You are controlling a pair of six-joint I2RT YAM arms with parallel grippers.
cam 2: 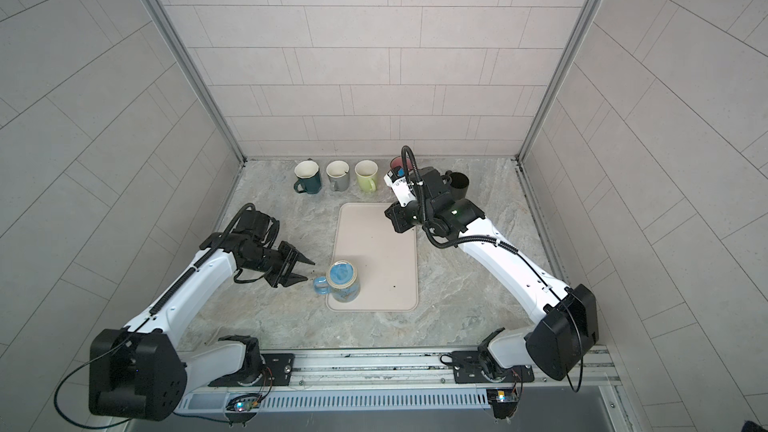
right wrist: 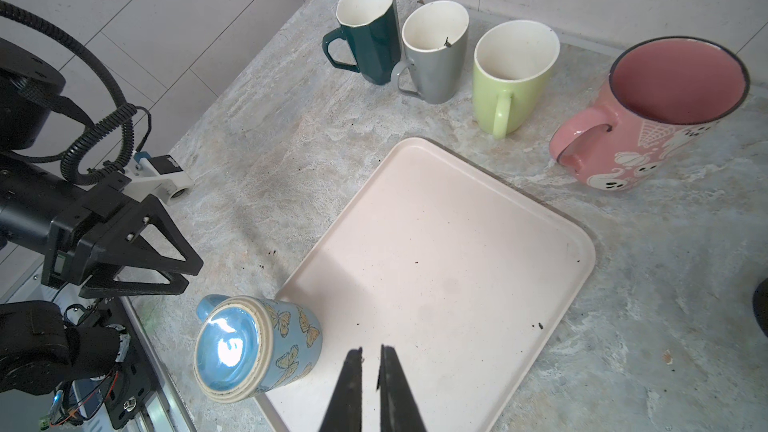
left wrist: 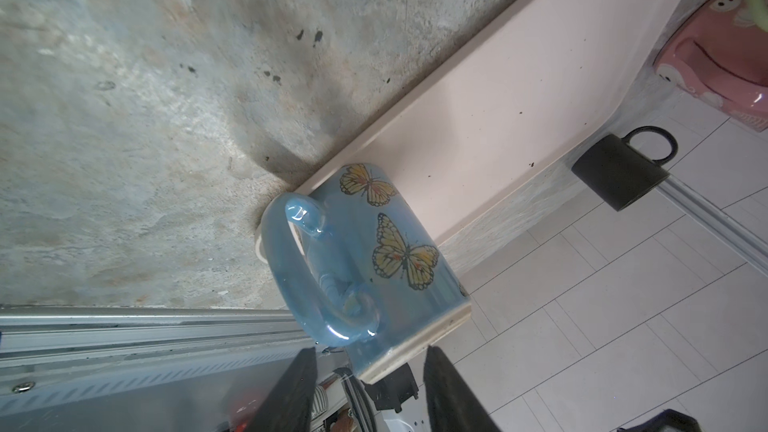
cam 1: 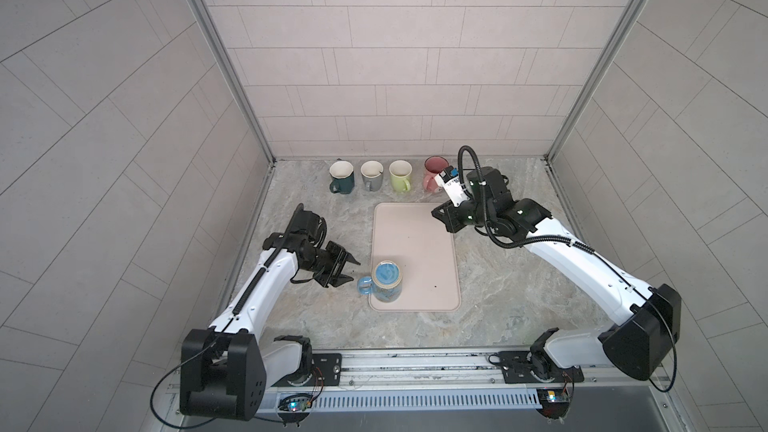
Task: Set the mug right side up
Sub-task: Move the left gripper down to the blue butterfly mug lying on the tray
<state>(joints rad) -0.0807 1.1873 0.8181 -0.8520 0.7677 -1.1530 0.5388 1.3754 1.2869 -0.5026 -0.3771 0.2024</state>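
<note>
A blue mug [cam 1: 386,280] [cam 2: 343,282] with butterflies stands upside down on the front left corner of the pale pink tray [cam 1: 415,238]. Its glazed base faces up and its handle [left wrist: 299,268] points left, off the tray. My left gripper [cam 1: 355,273] [cam 2: 309,271] [left wrist: 370,353] is open just left of the handle, level with it, with nothing between its fingers. My right gripper [cam 1: 438,216] [right wrist: 371,351] is shut and empty, high above the tray's far right corner. From the right wrist view the mug [right wrist: 253,347] and the left gripper [right wrist: 193,274] both show.
Along the back wall stand a dark green mug [cam 1: 341,176], a grey mug [cam 1: 371,175], a light green mug [cam 1: 400,175] and a pink mug [right wrist: 648,118], all upright. A black mug [cam 2: 457,184] sits behind the right arm. The rest of the tray [right wrist: 436,263] is bare.
</note>
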